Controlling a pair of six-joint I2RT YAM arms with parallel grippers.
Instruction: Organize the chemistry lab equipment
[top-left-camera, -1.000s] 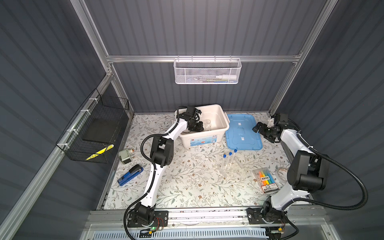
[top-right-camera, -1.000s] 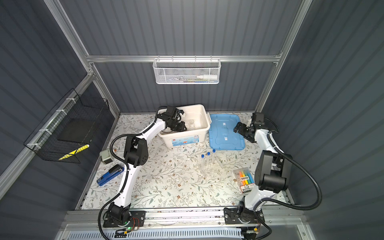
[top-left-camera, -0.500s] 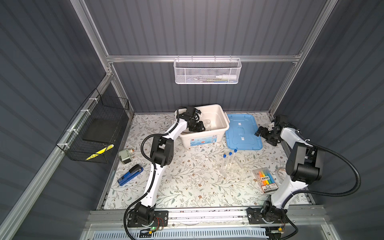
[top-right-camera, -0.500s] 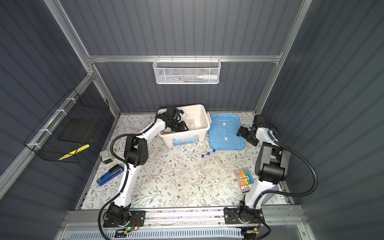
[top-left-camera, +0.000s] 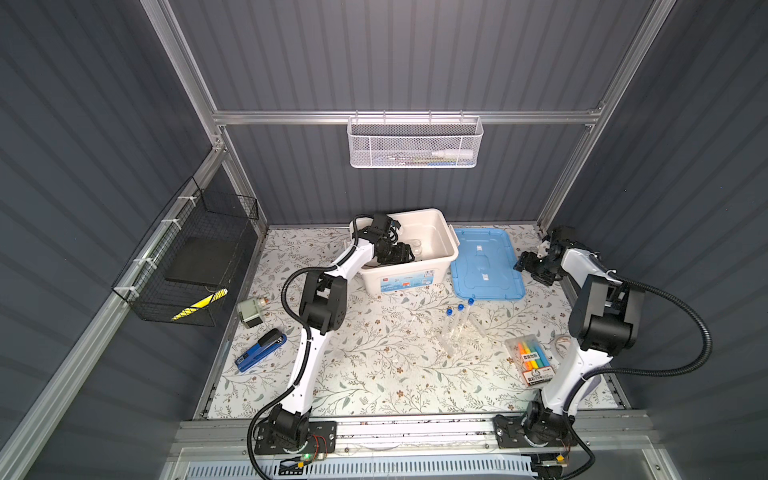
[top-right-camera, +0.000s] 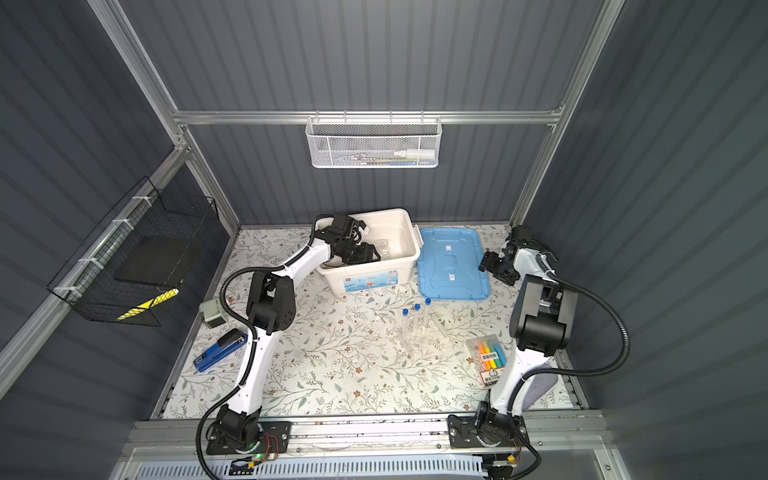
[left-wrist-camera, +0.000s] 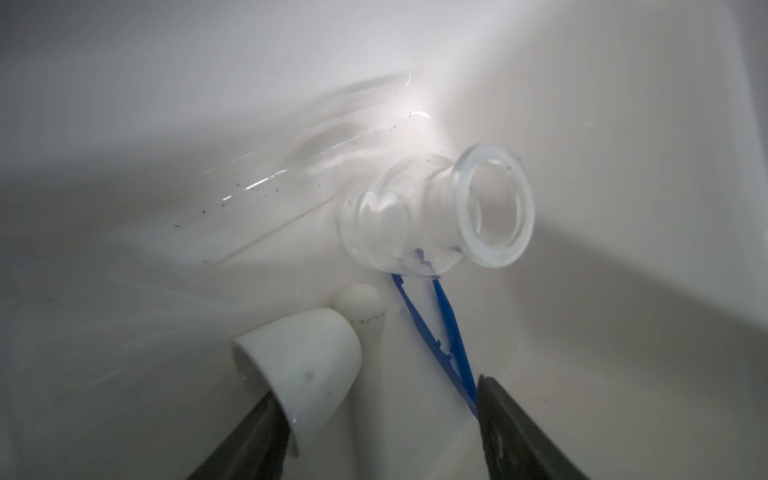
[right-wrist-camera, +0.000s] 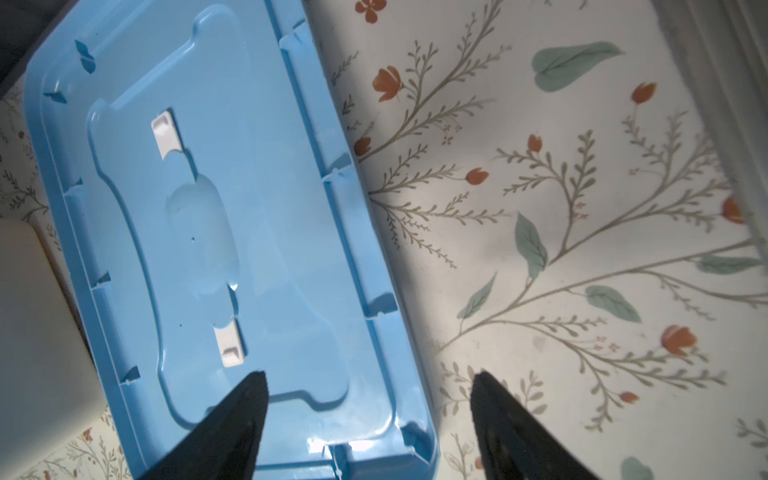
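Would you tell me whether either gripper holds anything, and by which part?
Nothing is held: the left gripper is open beside the small white cup, and the right gripper is open over the blue lid.

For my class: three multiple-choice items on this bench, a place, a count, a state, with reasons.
1. Where is the small clear glass flask? A) inside the white plastic bin B) beside the stapler C) in the wall basket
2. How many blue-capped clear test tubes are on the floral table? A) two B) three C) five
3. The flat blue plastic lid is: A) closed on the bin B) lying on the table beside the bin C) standing on its edge
1A, the left wrist view shows it on the bin's floor; 2B, three blue caps show; 3B, the bin stands open, lid flat alongside.
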